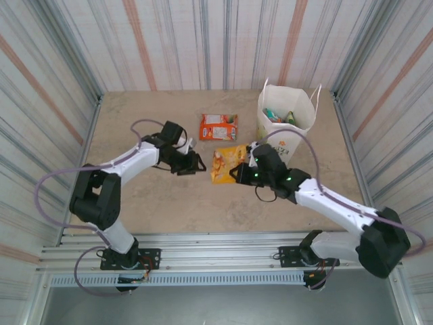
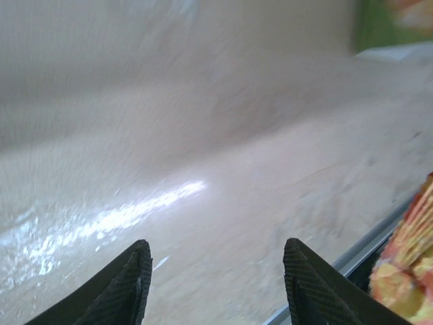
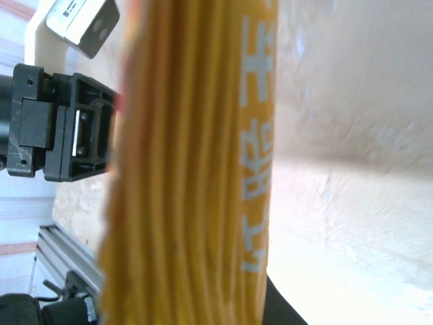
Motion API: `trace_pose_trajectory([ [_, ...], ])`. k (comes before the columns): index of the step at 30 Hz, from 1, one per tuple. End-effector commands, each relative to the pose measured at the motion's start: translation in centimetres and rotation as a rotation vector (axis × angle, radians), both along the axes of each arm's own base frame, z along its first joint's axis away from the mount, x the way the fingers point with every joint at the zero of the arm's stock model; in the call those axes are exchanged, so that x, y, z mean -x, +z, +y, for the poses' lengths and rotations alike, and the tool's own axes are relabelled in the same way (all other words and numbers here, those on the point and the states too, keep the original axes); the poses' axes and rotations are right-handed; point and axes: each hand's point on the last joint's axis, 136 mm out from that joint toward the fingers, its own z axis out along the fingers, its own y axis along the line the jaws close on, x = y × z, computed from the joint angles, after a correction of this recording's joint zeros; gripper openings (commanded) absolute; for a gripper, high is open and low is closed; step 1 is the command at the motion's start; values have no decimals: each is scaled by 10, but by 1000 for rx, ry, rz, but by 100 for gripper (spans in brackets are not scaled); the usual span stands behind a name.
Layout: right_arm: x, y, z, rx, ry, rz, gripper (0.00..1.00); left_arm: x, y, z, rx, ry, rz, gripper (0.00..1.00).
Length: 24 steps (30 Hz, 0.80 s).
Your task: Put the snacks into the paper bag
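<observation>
A yellow-orange snack packet (image 1: 226, 163) sits edge-on between the fingers of my right gripper (image 1: 238, 173), which is shut on it. In the right wrist view the yellow-orange snack packet (image 3: 196, 169) stands close to the lens, with one dark fingertip (image 3: 287, 313) showing beside it. My left gripper (image 1: 194, 164) hovers open just left of that packet, and the left gripper (image 2: 216, 271) has nothing between its fingers. An orange-red packet (image 1: 218, 126) lies flat on the table further back. The white paper bag (image 1: 298, 135) stands upright at the back right, with several packets (image 1: 278, 116) inside.
Striped walls close in the tan table (image 1: 149, 203) on three sides. A metal rail (image 1: 216, 245) runs along the near edge. The left arm's wrist block (image 3: 67, 128) appears behind the held packet. The packet's edge (image 2: 409, 261) shows at the right of the left wrist view.
</observation>
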Motion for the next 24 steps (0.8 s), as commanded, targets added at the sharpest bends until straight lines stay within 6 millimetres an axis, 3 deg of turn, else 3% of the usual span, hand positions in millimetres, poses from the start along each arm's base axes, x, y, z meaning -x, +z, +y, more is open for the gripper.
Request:
trace_pose_trajectory([
  [1,-3,45,-39,93,-34,-123,9,-16,58,-2,21,-3,-157,59],
  [6,-13,119,-95,161,-120,-299,9,-41,119,-23,101,-26,-334,64],
  [12,-29,180,-152,263,-246,-376,10,-57,161,-55,168,-71,-463,64],
  [17,-53,185,-189,348,-324,-241,11,-63,171,-72,169,-100,-503,64],
  [24,-91,180,-208,385,-323,-120,13,-63,172,-76,152,-107,-522,64],
])
